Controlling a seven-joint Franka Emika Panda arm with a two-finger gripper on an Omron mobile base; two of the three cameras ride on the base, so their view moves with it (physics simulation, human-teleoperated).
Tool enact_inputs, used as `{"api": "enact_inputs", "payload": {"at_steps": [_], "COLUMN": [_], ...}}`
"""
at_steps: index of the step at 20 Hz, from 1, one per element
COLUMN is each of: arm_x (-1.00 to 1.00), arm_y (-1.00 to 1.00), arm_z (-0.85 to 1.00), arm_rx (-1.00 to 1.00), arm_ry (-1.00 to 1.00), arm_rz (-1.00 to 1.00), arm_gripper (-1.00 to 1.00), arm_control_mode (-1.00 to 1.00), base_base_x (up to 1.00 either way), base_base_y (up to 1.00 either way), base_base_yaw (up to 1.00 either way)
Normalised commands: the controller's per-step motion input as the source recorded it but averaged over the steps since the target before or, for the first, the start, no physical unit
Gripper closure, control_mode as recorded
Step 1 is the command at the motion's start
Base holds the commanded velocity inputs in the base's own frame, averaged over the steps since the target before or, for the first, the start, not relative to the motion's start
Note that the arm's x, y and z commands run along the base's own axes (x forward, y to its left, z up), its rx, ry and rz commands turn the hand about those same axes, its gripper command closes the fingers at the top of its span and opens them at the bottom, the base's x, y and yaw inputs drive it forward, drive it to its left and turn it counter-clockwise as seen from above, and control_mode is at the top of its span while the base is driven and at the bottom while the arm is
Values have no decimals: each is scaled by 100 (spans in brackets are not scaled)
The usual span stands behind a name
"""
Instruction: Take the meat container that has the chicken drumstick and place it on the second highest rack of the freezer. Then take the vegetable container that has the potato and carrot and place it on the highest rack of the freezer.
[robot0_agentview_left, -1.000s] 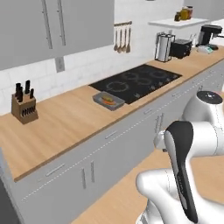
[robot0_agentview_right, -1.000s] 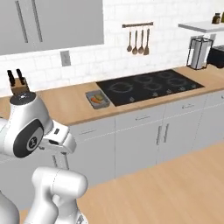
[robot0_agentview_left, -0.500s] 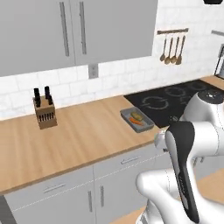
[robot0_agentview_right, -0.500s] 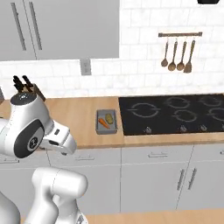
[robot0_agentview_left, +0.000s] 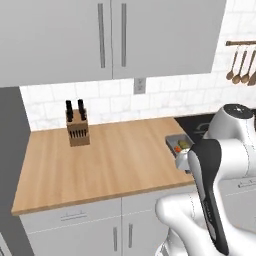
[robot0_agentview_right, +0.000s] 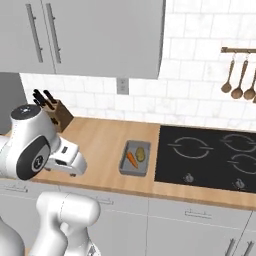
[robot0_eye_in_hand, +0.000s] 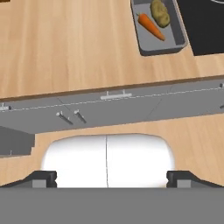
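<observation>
Wooden counter (robot0_agentview_right: 100, 145) runs under grey wall cabinets, with a knife block (robot0_agentview_left: 77, 131) at its far left and a black cooktop (robot0_agentview_right: 210, 157) to the right. My vegetable container (robot0_agentview_right: 134, 158) sits on the counter just beside the cooktop's left edge, long axis running front to back, the carrot (robot0_eye_in_hand: 151, 26) and the potato (robot0_eye_in_hand: 160, 12) side by side inside. In the hand view it lies ahead and to the right of my claw (robot0_eye_in_hand: 107, 177). I judge the claw wide, tips far apart, holding nothing.
</observation>
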Motion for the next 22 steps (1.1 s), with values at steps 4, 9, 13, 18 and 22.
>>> {"api": "enact_inputs", "payload": {"at_steps": [4, 9, 13, 18, 22], "arm_x": [0, 0, 0, 0, 3], "arm_y": [0, 0, 0, 0, 0], "arm_z": [0, 0, 0, 0, -2], "arm_rx": [0, 0, 0, 0, 0], "arm_ry": [0, 0, 0, 0, -2], "arm_rz": [0, 0, 0, 0, 0], "arm_gripper": [-100, -100, -100, -100, -100], "arm_control_mode": [100, 100, 100, 100, -100], "base_base_x": [30, 28, 43, 34, 13], "base_base_y": [-62, 8, 29, 19, 2], "base_base_yaw": [10, 0, 0, 0, 0]}}
